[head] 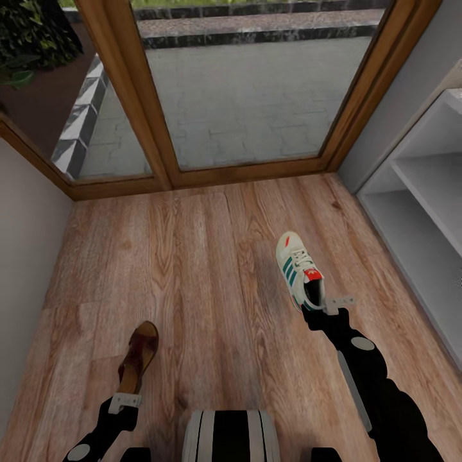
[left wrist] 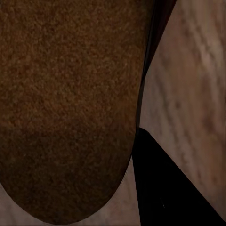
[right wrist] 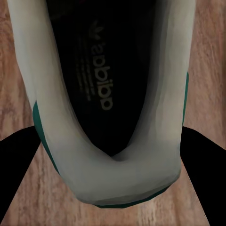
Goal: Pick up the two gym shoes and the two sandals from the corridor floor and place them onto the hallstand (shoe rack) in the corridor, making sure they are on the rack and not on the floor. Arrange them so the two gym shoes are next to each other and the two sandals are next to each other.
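A cream-white gym shoe with green stripes points away from me over the wood-plank floor. My right gripper is shut on its heel. In the right wrist view the heel rim sits between the two black fingers. A brown sandal lies lower left, and my left gripper is shut on its heel end. Its brown insole fills most of the left wrist view beside one black finger. The pale-grey hallstand with open shelves stands at the right.
A glass door in a wooden frame closes the corridor ahead. A pale wall runs along the left. My own base shows at the lower edge between the arms.
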{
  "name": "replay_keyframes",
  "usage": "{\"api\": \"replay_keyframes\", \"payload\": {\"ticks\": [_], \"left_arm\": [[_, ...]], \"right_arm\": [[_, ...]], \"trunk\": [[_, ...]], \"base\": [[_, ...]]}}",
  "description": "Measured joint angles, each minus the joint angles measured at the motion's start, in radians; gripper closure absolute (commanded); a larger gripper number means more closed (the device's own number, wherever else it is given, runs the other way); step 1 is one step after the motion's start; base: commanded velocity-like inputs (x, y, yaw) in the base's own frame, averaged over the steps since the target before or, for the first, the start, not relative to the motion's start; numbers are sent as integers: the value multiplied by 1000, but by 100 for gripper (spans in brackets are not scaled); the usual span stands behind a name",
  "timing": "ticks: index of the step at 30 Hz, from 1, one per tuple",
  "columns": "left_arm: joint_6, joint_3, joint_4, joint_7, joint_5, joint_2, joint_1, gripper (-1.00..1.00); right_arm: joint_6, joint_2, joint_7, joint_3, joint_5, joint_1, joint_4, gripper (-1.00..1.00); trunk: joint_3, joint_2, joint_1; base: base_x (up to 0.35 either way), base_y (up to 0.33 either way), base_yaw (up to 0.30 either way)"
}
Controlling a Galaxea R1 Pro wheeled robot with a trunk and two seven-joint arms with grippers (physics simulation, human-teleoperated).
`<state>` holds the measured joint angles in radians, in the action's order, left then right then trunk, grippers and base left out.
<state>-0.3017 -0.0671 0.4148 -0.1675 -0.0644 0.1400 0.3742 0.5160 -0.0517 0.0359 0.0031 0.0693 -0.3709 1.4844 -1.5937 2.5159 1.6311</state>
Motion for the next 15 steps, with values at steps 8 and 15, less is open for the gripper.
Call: {"api": "replay_keyframes", "payload": {"ticks": [8, 15], "left_arm": [[0, -1, 0, 1, 0, 0, 1, 100], [0, -1, -1, 1, 0, 0, 1, 100]], "right_arm": [[-4, -1, 2, 0, 0, 0, -10, 100], [-5, 0, 2, 0, 0, 0, -10, 100]], "trunk": [[31, -2, -4], [58, -4, -7]], "base": [[0, 0, 0], [0, 0, 0]]}}
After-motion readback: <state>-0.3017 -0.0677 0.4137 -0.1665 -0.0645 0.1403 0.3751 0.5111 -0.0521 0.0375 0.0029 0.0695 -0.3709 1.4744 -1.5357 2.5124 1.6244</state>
